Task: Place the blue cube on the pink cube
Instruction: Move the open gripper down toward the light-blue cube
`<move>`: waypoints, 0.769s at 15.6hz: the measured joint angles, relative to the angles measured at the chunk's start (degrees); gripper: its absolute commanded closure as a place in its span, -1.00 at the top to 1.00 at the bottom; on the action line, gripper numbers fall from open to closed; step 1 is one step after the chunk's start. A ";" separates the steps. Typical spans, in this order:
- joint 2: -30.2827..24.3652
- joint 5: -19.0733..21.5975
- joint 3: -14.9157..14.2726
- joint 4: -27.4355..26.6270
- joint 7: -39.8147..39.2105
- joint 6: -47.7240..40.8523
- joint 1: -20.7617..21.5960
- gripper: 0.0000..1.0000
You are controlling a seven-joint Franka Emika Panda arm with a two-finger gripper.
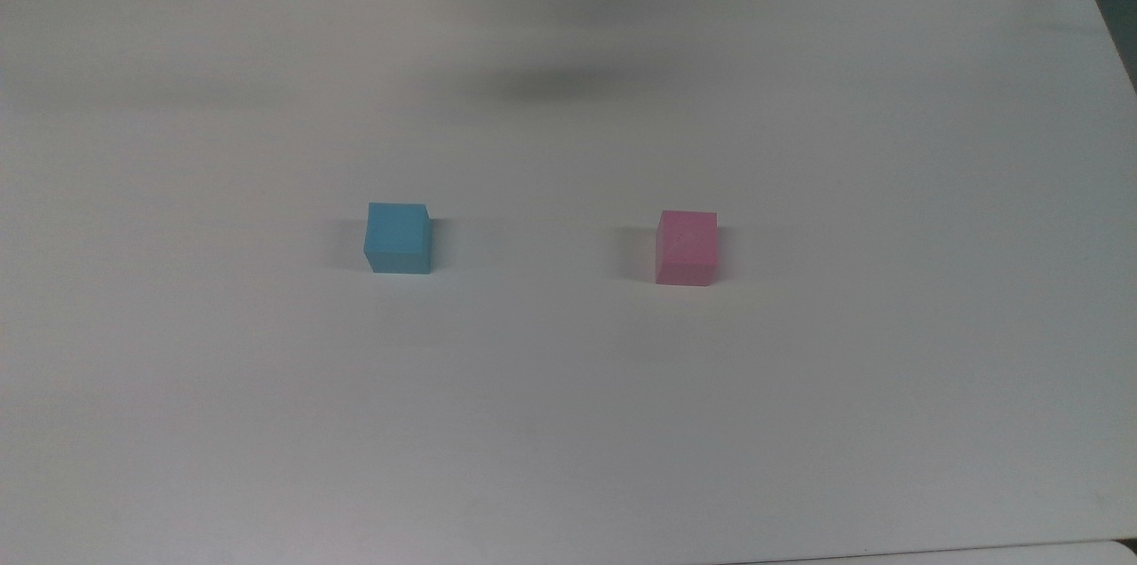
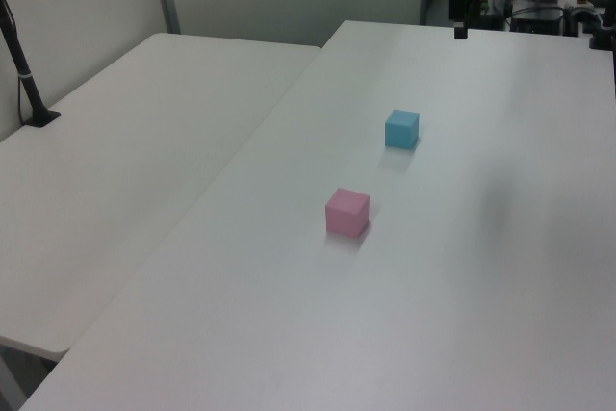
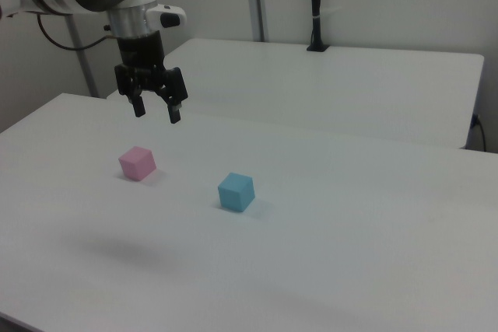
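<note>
I can read no text, label, brand, number or sign on anything from here.

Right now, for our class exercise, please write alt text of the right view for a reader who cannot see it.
A robot arm's open claw hangs in the air above a white table, holding nothing. Below it sit the pink cube and, apart from it to the right view's right, the blue cube.
</note>
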 measured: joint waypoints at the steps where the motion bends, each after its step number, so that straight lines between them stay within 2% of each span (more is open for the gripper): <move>1: 0.00 0.00 -0.02 0.01 0.00 0.00 -0.09 1.00; 8: 0.10 0.00 -0.02 0.14 -0.13 0.61 -0.11 1.00; 12: 0.71 0.13 -0.07 0.10 -0.17 5.10 -0.11 1.00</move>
